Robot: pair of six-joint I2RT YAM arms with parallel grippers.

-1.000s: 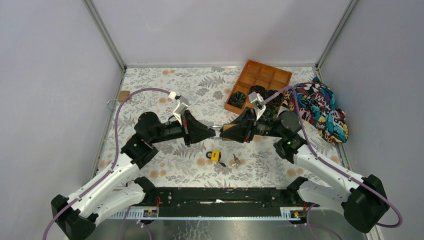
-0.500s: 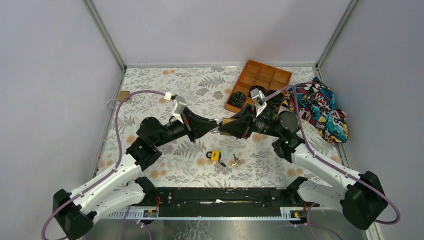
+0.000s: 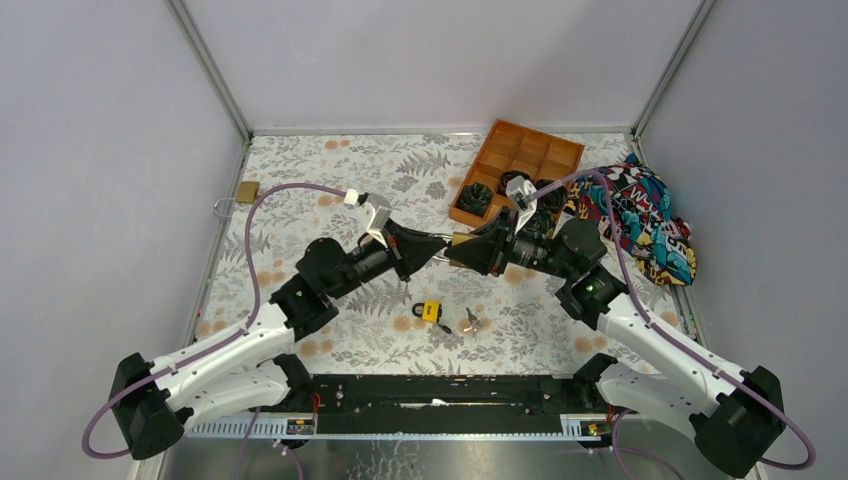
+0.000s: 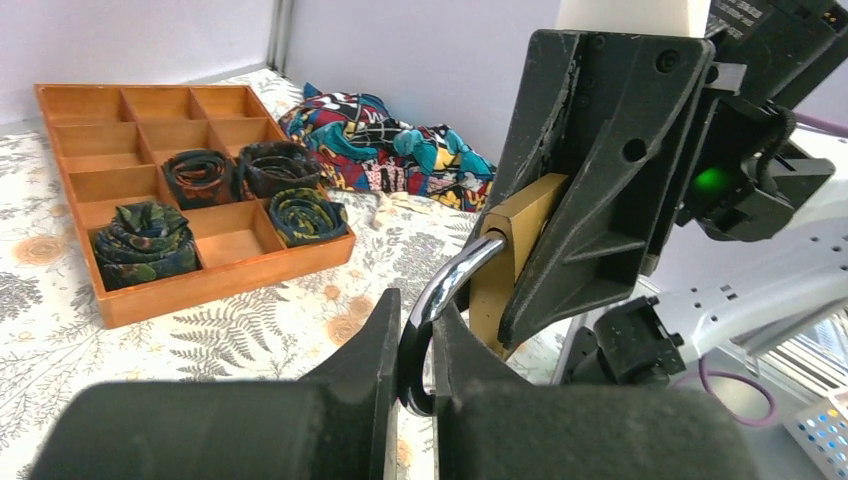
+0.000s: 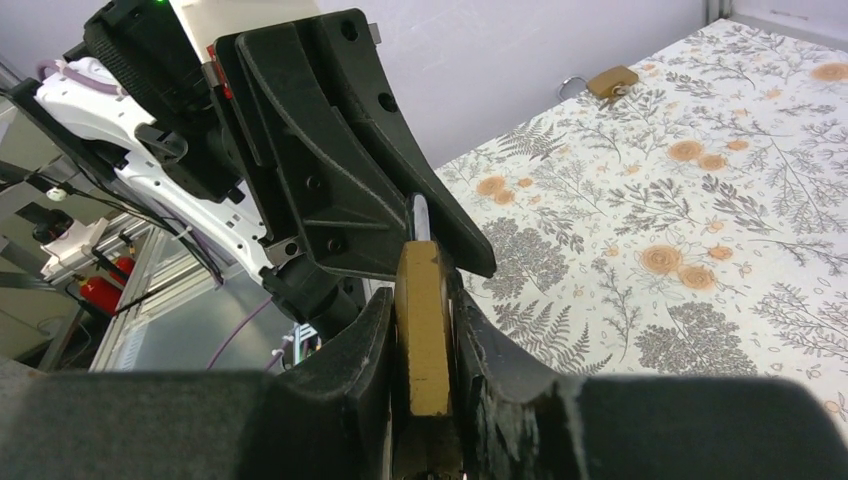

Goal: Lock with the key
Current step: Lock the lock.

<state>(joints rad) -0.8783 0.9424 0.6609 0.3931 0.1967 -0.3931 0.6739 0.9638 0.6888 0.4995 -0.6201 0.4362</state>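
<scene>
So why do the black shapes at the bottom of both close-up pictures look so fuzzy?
Left wrist view: the left hand sits almost against the lens, so it blurs, while the brass padlock it pinches and the wooden tray look sharp. Right wrist view: same for the right hand; the floral tablecloth behind is crisp. Top external view: even light, soft shadows, everything in focus.

The padlock (image 5: 423,330) body is matt brassy metal, its shackle (image 4: 455,280) glossy silver metal. The fingers (image 4: 352,365) look matt black plastic, faintly grained. The tray (image 4: 232,281) is smooth, satin wood
</scene>
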